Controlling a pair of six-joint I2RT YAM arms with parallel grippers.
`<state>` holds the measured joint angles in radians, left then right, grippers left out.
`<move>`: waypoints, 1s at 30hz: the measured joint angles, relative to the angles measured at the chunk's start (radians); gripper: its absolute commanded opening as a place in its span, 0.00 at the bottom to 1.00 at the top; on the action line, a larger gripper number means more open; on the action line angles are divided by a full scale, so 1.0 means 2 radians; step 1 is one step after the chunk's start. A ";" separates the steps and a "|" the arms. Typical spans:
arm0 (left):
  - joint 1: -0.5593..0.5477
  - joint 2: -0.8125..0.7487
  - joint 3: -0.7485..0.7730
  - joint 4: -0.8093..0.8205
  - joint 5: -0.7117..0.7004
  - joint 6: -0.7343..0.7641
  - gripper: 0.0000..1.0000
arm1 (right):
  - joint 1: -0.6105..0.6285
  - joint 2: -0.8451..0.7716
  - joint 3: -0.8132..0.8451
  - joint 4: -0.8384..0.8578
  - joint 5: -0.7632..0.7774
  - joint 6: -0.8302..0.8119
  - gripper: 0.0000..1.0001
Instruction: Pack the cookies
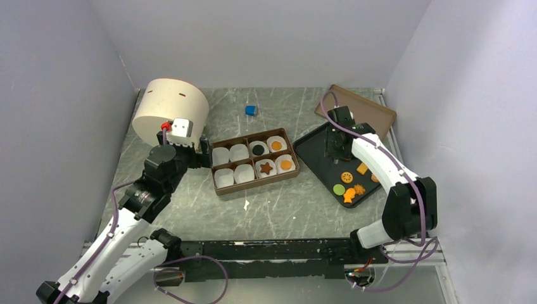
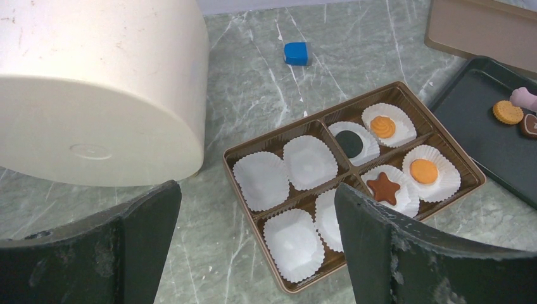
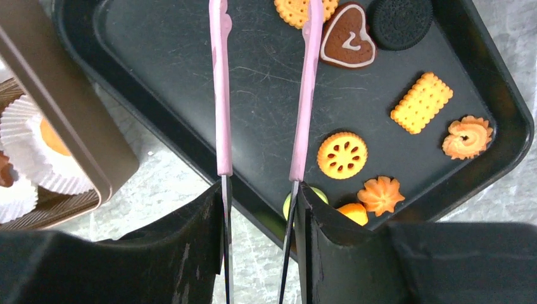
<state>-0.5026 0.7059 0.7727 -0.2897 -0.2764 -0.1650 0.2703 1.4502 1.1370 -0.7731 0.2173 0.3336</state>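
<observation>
A brown box with white paper cups sits mid-table. Its right half holds cookies: a black round, an orange swirl, an orange round and a brown star. The left cups are empty. My left gripper hangs open over the box's left end, holding nothing. My right gripper is part open around pink-tipped tweezers over the black tray. The tweezer arms stand apart with nothing between them. Several cookies lie on the tray, among them a heart, a yellow rectangle and an orange round.
A large cream round container stands at the back left, close to my left arm. A small blue cube lies behind the box. A brown lid rests at the back right behind the tray. Grey walls close in on both sides.
</observation>
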 measured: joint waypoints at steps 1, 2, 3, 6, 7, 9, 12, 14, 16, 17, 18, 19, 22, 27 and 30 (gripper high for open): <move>0.000 0.000 0.000 0.000 0.000 0.000 0.96 | -0.002 0.003 -0.001 0.002 0.000 0.000 0.45; 0.000 0.000 0.000 0.000 0.000 0.000 0.96 | -0.005 0.007 -0.003 0.006 0.000 0.000 0.45; 0.000 0.000 0.000 0.000 0.000 0.000 0.96 | -0.008 0.011 -0.004 0.009 0.000 0.000 0.45; 0.000 0.000 0.000 0.000 0.000 0.002 0.96 | -0.016 0.024 -0.008 0.020 0.000 0.000 0.47; 0.000 0.000 0.000 0.000 0.000 0.002 0.96 | -0.019 0.028 -0.009 0.023 0.000 0.000 0.47; 0.000 0.000 0.000 0.000 0.000 0.002 0.96 | -0.025 0.035 -0.011 0.028 0.000 0.000 0.47; 0.000 0.000 0.000 0.000 0.000 0.003 0.96 | -0.031 0.040 -0.015 0.036 0.001 0.000 0.47; 0.000 0.000 0.000 0.000 0.001 0.003 0.96 | -0.034 0.044 -0.018 0.041 0.001 0.000 0.48; 0.000 0.000 0.000 0.000 0.001 0.003 0.96 | -0.038 0.048 -0.020 0.046 0.001 0.000 0.48; 0.000 0.000 0.000 0.000 0.001 0.003 0.96 | -0.041 0.051 -0.020 0.049 0.000 0.000 0.48; 0.000 0.000 0.000 0.000 0.001 0.003 0.96 | -0.044 0.055 -0.021 0.053 0.000 0.000 0.48; 0.000 0.000 0.000 0.000 0.001 0.003 0.96 | -0.047 0.058 -0.022 0.057 -0.001 -0.001 0.48; 0.000 0.000 0.000 0.000 0.001 0.003 0.96 | -0.054 0.070 -0.022 0.066 -0.003 -0.001 0.47; 0.000 0.000 0.000 0.000 0.001 0.004 0.96 | -0.057 0.087 -0.024 0.076 -0.010 -0.006 0.47; 0.000 0.000 0.000 0.000 0.001 0.004 0.96 | -0.057 0.095 -0.026 0.078 -0.016 -0.008 0.46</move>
<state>-0.5026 0.7055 0.7727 -0.2893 -0.2741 -0.1577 0.1566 1.6398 1.0851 -0.6167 0.1860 0.3172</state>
